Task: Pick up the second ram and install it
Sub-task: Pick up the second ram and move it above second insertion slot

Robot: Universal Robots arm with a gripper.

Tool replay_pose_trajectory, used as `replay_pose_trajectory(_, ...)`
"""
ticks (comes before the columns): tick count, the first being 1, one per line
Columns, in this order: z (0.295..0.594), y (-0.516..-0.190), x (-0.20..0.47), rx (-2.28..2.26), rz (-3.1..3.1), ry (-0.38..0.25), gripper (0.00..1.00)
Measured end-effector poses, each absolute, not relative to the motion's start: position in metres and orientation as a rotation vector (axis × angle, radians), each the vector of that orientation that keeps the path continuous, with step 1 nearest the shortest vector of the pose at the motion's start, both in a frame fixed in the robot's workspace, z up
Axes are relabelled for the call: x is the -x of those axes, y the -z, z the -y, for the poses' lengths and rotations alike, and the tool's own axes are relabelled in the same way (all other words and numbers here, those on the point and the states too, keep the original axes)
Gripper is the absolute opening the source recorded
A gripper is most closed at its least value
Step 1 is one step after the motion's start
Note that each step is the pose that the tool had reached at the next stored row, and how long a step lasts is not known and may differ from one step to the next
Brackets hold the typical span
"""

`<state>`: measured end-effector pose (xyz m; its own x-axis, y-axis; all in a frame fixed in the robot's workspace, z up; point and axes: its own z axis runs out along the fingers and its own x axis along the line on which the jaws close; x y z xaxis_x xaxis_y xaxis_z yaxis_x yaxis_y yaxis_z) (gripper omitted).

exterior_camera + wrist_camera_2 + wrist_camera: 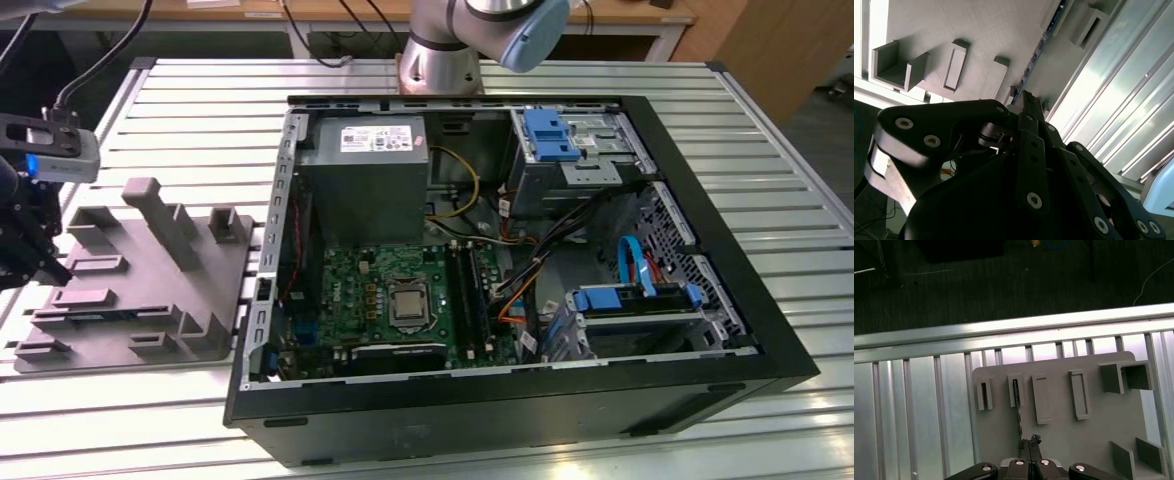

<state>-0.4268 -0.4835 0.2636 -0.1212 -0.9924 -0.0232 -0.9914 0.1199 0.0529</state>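
My hand [27,260] hangs at the exterior view's left edge, over the far left end of the grey fixture [107,300] lying on the slatted metal counter [200,100]. Just beside the fixture, toward the exterior view's right, lies the open computer case [747,330], showing its green motherboard [360,290], grey power supply [360,180] and blue drive bracket [547,135]. My arm's base [441,60] stands behind the case.

Arm [461,45]: brushed silver tube sections, with a pale blue-grey cap on the joint housing. Gripper [1026,97] [1030,442]: matte black, built of flat link bars with rounded ends, each pinned by bright silver round-headed screws, as both wrist views show. The exterior view shows a grey camera box [60,155] at the wrist, with black cables [91,68] trailing off.
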Motion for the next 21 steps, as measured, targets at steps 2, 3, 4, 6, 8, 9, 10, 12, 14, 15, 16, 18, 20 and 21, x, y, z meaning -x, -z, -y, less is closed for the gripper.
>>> replay_pose_trajectory(2,0.483,-0.262,0.425,-2.073,2.335,0.086,0.10)
replay_pose_trajectory(3,0.483,-0.262,0.425,-2.075,2.334,0.086,0.10)
replay_pose_trajectory(4,0.483,-0.261,0.424,-2.077,2.332,0.086,0.10)
replay_pose_trajectory(6,0.483,-0.259,0.423,-2.082,2.327,0.086,0.10)
replay_pose_trajectory(8,0.483,-0.256,0.423,-2.090,2.319,0.086,0.10)
replay_pose_trajectory(9,0.483,-0.255,0.423,-2.095,2.315,0.086,0.10)
replay_pose_trajectory(10,0.483,-0.254,0.422,-2.100,2.310,0.086,0.10)
replay_pose_trajectory(12,0.483,-0.251,0.422,-2.110,2.301,0.085,0.10)
replay_pose_trajectory(14,0.483,-0.248,0.422,-2.118,2.293,0.085,0.10)
replay_pose_trajectory(15,0.483,-0.246,0.422,-2.121,2.290,0.085,0.10)
replay_pose_trajectory(16,0.483,-0.245,0.422,-2.123,2.288,0.084,0.10)
replay_pose_trajectory(18,0.484,-0.242,0.422,-2.126,2.284,0.084,0.10)
replay_pose_trajectory(20,0.483,-0.240,0.422,-2.128,2.282,0.083,0.10)
replay_pose_trajectory(21,0.483,-0.239,0.422,-2.129,2.281,0.083,0.10)
